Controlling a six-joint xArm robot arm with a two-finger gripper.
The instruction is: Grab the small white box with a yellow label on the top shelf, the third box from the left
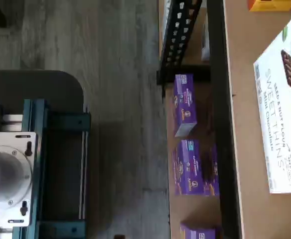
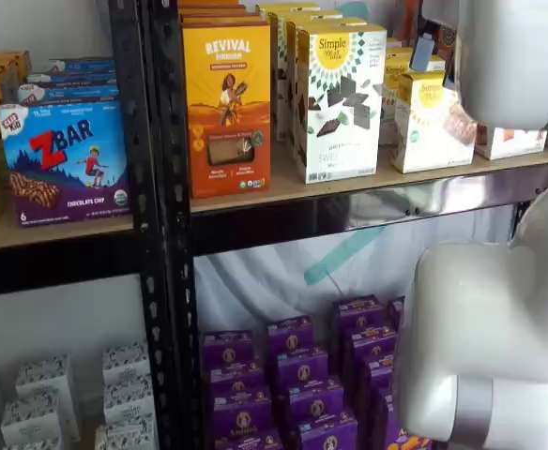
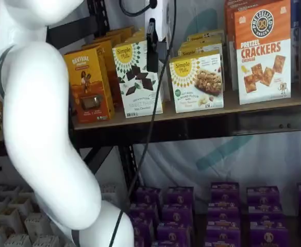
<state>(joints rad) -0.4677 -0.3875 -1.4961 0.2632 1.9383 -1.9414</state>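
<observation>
Pincer low above the top shelf, target not yet approached

Your target, the small white Simple Mills box with the yellow sun label (image 3: 197, 82), stands on the top shelf (image 3: 202, 114) between the taller Simple Mills Sweet Thins box (image 3: 137, 77) and the Pretzel Crackers Cheddar box (image 3: 263, 51); in a shelf view it appears again (image 2: 429, 122). The pincer (image 3: 152, 49) hangs in front of the Sweet Thins box, seen side-on, and is open. Shift it across to the small box, square the fingers on its narrow sides, and avoid the neighbours. Other readable print: Revival (image 3: 88, 85), ZBar Chocolate Chip (image 2: 63, 159), and "Almond Flour" on the target.
</observation>
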